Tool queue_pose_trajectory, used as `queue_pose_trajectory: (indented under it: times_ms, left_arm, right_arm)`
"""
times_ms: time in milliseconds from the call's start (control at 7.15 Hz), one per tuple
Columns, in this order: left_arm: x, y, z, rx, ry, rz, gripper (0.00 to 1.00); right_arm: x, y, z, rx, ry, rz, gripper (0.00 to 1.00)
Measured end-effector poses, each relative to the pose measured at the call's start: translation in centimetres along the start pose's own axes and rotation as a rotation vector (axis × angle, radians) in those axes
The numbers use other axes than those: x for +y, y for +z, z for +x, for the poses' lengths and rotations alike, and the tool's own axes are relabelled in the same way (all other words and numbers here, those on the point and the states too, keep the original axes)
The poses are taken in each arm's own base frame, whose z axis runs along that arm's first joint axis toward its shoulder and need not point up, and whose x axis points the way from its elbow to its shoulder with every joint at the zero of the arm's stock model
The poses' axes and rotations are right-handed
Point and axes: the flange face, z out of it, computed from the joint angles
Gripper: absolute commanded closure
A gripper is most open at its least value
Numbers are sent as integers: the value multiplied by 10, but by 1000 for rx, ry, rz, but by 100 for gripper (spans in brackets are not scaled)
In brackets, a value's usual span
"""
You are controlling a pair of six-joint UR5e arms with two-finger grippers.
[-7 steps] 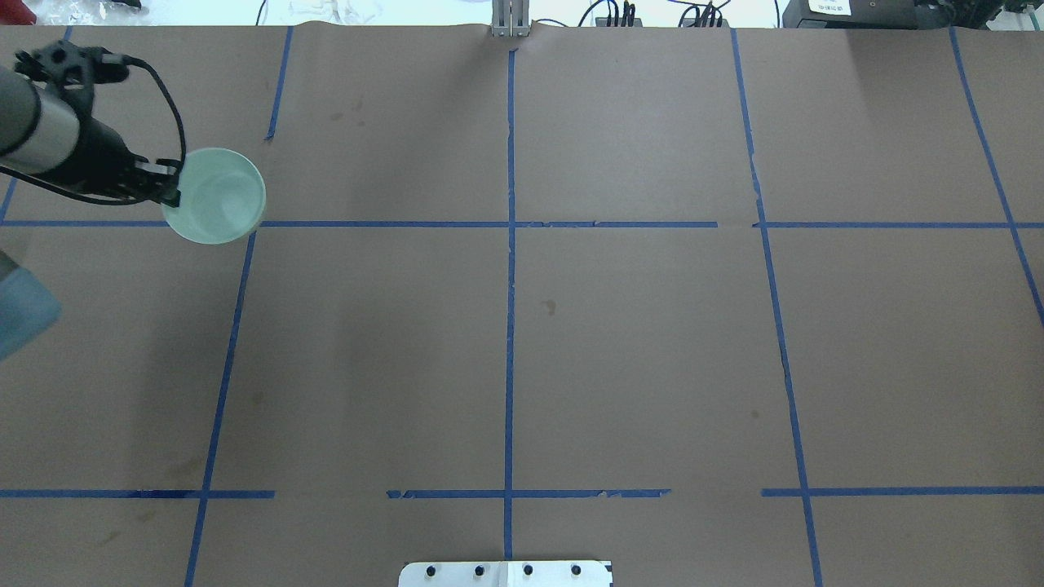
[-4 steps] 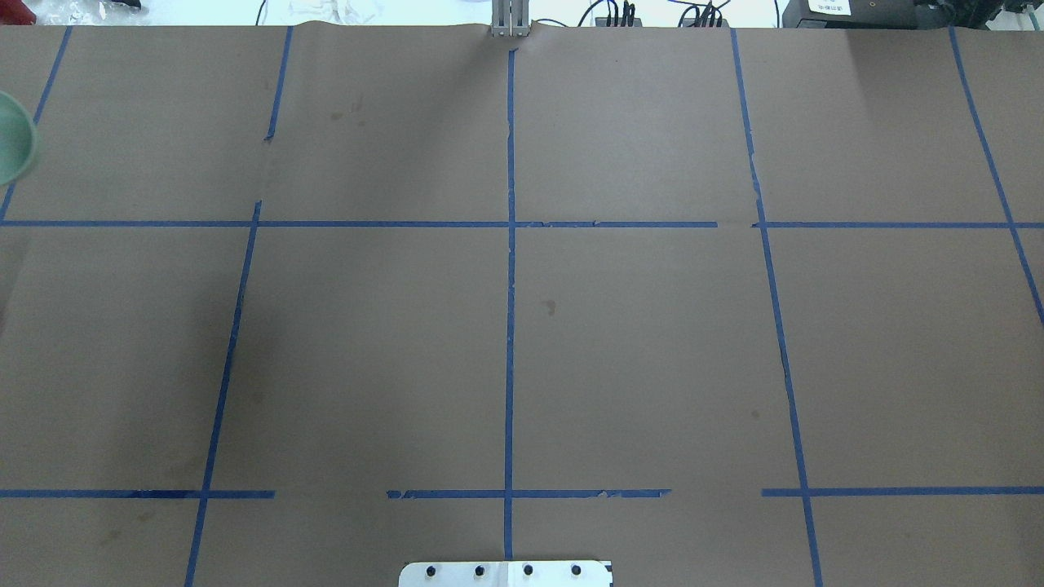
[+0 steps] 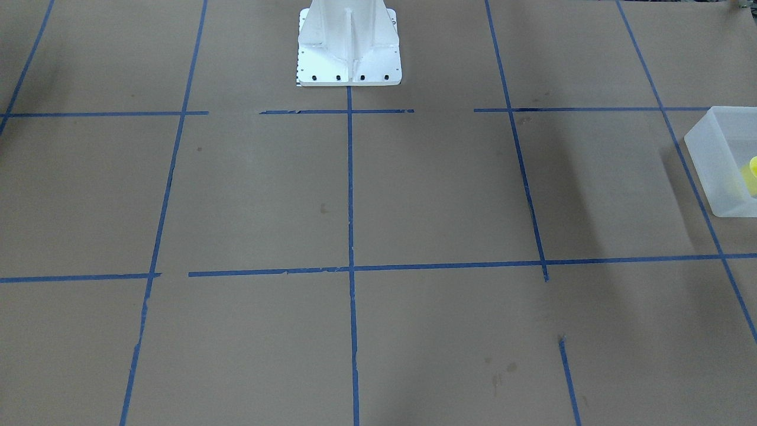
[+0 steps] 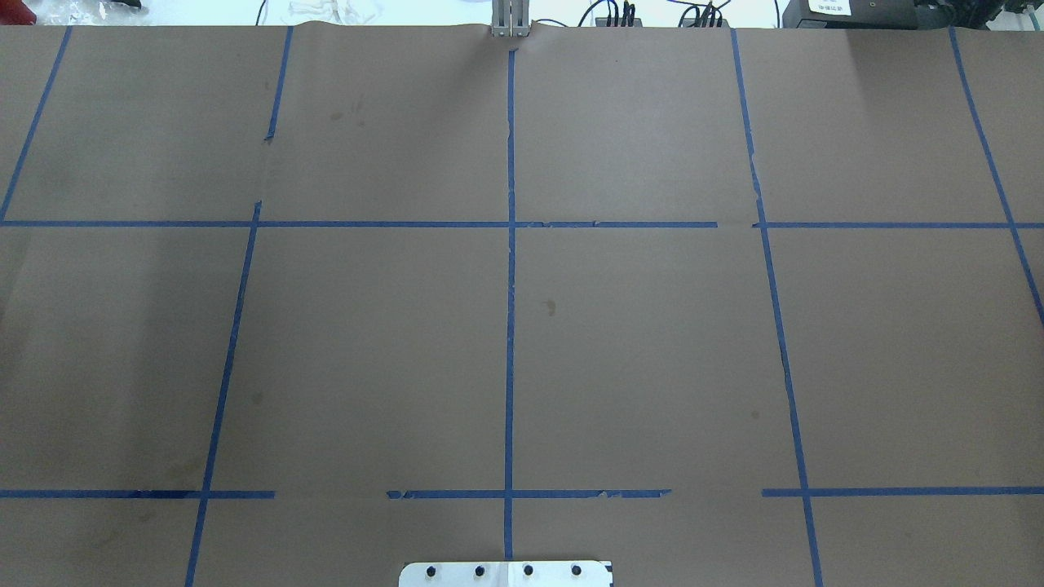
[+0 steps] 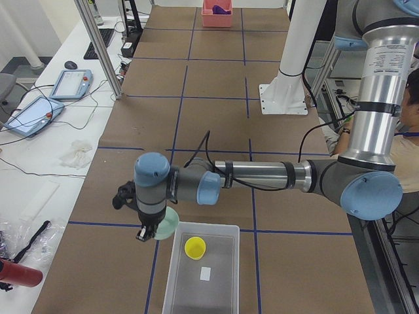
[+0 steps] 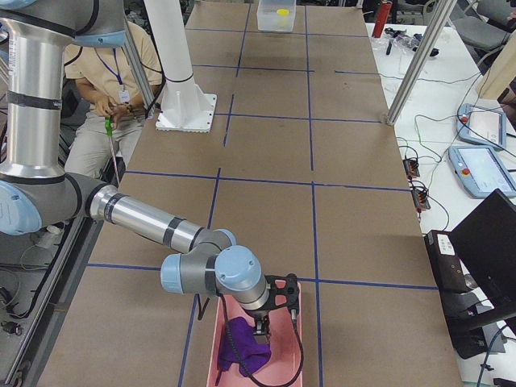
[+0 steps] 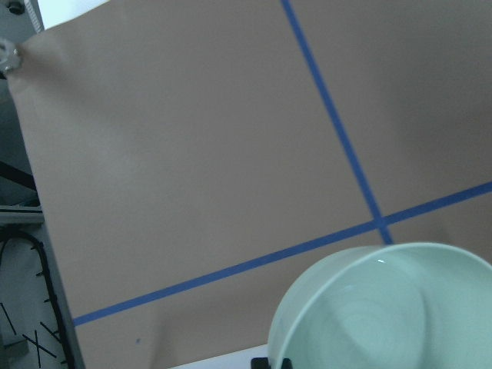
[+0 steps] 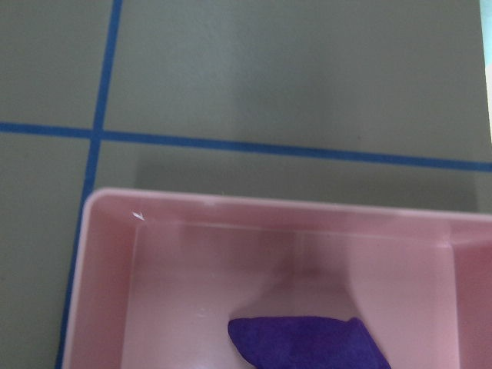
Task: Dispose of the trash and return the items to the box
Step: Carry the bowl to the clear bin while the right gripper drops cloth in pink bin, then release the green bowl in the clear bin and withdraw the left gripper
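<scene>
In the exterior left view my left gripper holds the pale mint-green bowl by its rim, in the air just beside the far left corner of the frosted box. The yellow cup stands inside the box. The bowl fills the lower right of the left wrist view. The box and cup show at the front-facing view's right edge. My right gripper hangs over a pink bin with purple trash in it; I cannot tell whether it is open or shut.
The white pedestal base stands at the table's robot side. Blue tape lines cross the brown paper. The pink bin with the purple trash fills the lower half of the right wrist view. A person sits beside the robot.
My left arm has carried the bowl leftwards out of the overhead view. It was at the far left of the table one second ago and is gone from that view now.
</scene>
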Motion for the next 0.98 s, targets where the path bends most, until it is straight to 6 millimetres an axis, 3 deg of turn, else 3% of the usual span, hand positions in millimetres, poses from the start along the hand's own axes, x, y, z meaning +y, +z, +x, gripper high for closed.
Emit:
queue_pose_trajectory:
  times_ms: [280, 420, 699, 979]
  left_arm:
    - [76, 45, -15, 25, -31, -53, 100]
    - [100, 64, -18, 40, -56, -83, 100]
    - [139, 104, -31, 51, -83, -103, 100]
    - [153, 122, -35, 55, -120, -80, 100]
  right_arm:
    - [-32, -8, -23, -50, -25, 33, 0]
    - [-42, -11, -38, -83, -31, 41, 0]
    - [-59, -27, -81, -148, 16, 60, 0]
    - [-62, -31, -94, -161, 36, 60, 0]
